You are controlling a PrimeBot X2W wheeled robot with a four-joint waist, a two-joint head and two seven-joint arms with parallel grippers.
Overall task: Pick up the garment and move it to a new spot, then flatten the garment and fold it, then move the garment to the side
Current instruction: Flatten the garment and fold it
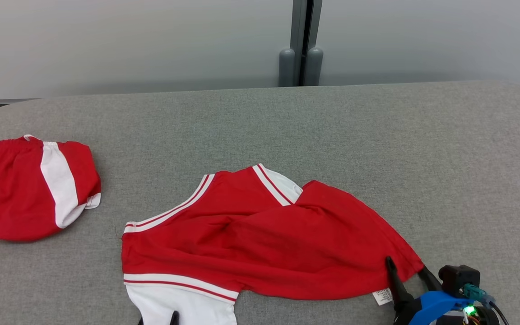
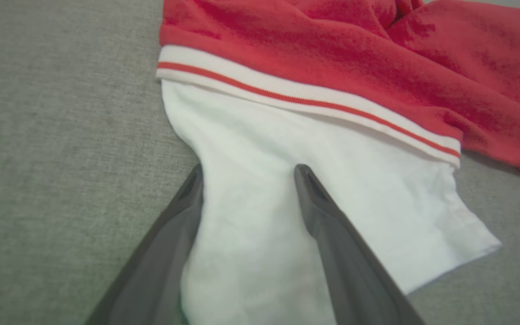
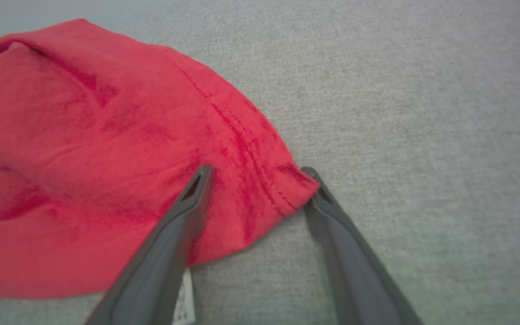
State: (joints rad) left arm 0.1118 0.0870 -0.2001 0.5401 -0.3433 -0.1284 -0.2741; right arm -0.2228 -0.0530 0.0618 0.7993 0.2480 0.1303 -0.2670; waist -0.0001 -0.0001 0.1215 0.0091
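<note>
grey table (image 1: 377, 135), garment (image 1: 264, 234) sleeve cut off, left pincer (image 1: 157, 319) mostly cropped

The head view looks forward and down from above the near edge of the surface (image 1: 377, 135), wide enough to take in its far edge. The left wrist view sits low and close, facing along the left end effector (image 2: 248, 169) onto the white sleeve of the shirt (image 2: 377, 67). The right wrist view, equally close, faces along the right end effector (image 3: 257, 170) onto the red hem corner. The head view shares both patches near the surface's near edge.
</note>
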